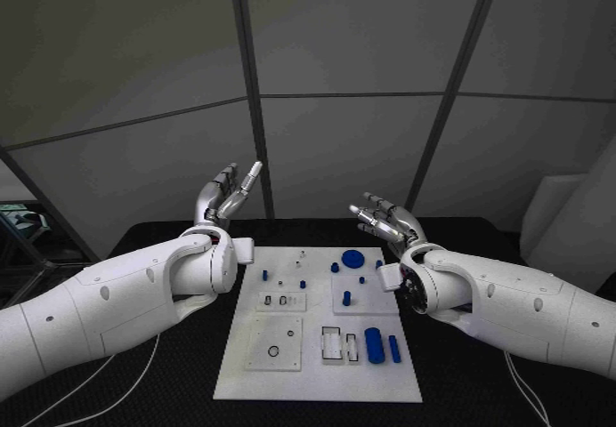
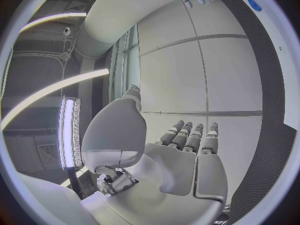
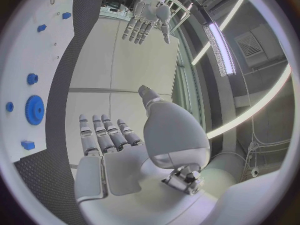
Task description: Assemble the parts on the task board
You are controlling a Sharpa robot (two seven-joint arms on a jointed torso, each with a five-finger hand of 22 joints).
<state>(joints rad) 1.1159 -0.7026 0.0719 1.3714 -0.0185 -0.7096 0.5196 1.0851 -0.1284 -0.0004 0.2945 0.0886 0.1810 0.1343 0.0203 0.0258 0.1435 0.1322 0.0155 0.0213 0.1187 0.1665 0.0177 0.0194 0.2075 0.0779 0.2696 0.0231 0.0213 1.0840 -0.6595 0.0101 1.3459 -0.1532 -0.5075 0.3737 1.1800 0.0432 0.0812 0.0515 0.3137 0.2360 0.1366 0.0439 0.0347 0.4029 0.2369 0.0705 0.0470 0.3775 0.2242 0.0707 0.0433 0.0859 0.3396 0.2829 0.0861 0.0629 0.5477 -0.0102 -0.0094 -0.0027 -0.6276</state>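
1. I am looking down from the head camera at a black table (image 1: 154,236) with the white task board (image 1: 321,378) lying flat in its middle.
2. My left hand (image 1: 227,196) is hovering near the board's far left corner, fingers apart and pointing upward, holding nothing.
3. My right hand (image 1: 388,221) is hovering beyond the board's far right corner, fingers apart and slightly bent, also holding nothing.
4. The board is carrying small blue parts: a round blue gear (image 1: 353,259) is lying near its far edge, with small blue pegs beside it.
5. Near the board's front right, a long blue cylinder (image 1: 374,345) is lying beside a thinner blue bar (image 1: 394,349), just right of two rectangular slots (image 1: 333,343).
6. A square panel (image 1: 276,344) at the front left is showing a ring outline; I cannot tell whether anything is sitting inside it.
7. In the right wrist view, the gear (image 3: 35,110) is appearing on the board's white surface, apart from my open palm.
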